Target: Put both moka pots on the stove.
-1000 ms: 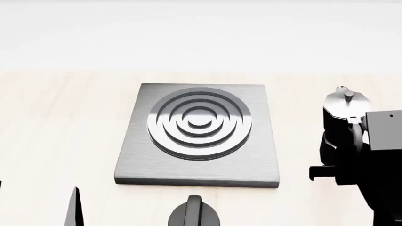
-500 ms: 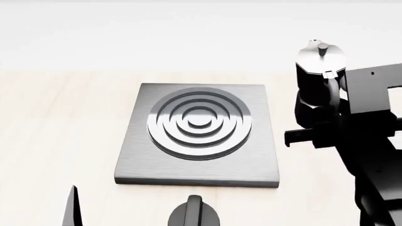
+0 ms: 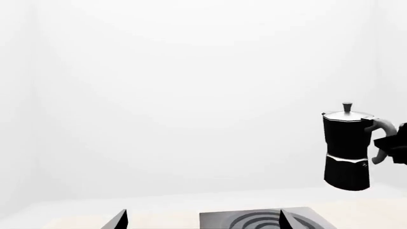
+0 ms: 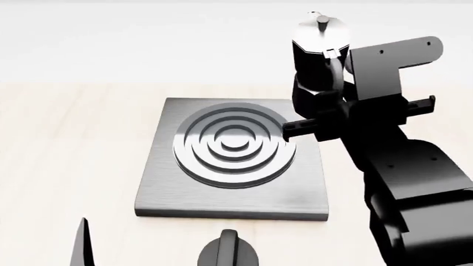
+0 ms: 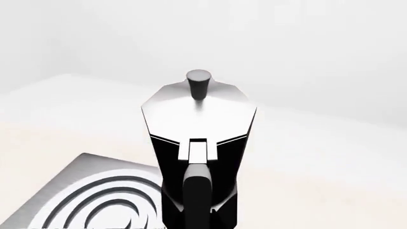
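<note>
Moka pot (image 4: 318,61): glossy black body, silver lid and knob
Stove (image 4: 232,191): brushed dark grey, concentric rings
Knob at 6 o'clock (image 4: 227,254): black
Table (image 4: 66,155): pale beige
Right arm (image 4: 406,166): black

The stove (image 4: 232,160) lies flat at the middle of the worktop (image 4: 66,144). One moka pot (image 4: 319,61) hangs in the air at about 1 o'clock from the stove's rings, above its far right corner, upright and clear of the plate. The right gripper (image 4: 325,119) sits on the pot's near side, at its handle. A knob (image 4: 227,252) lies at 6 o'clock, just before the stove's near edge.
</note>
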